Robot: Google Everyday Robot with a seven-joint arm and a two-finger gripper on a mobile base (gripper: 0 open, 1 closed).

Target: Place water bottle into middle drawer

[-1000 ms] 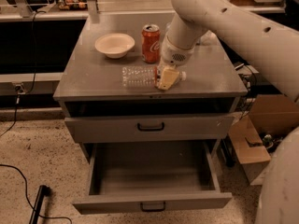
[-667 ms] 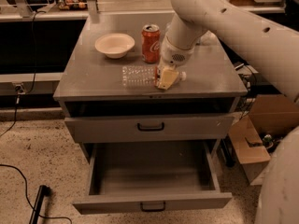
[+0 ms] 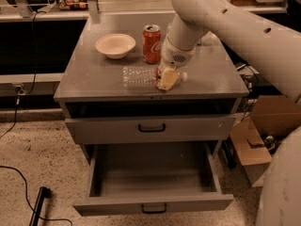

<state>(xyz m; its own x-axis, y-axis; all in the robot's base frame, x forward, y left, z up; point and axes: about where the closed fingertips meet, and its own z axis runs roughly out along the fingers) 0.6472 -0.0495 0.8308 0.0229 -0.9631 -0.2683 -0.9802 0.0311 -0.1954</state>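
Water bottle (image 3: 138, 76), just before the soda can (image 3: 151, 44): judged light, crushable, slippery. Gripper (image 3: 168, 78) is set at its neck; closure cannot be told.

The water bottle (image 3: 138, 76), centre frame, is clear ribbed plastic. The gripper (image 3: 168, 79) at its right end looks like matt cream plastic, and the arm (image 3: 225, 18) has a smooth, perforated shell. The middle drawer (image 3: 153, 202), low in the frame, and the cabinet top (image 3: 94, 76) are matt grey metal. The can (image 3: 151, 44) is glossy red metal. 1 cardboard box (image 3: 251, 145) at right is matt brown.
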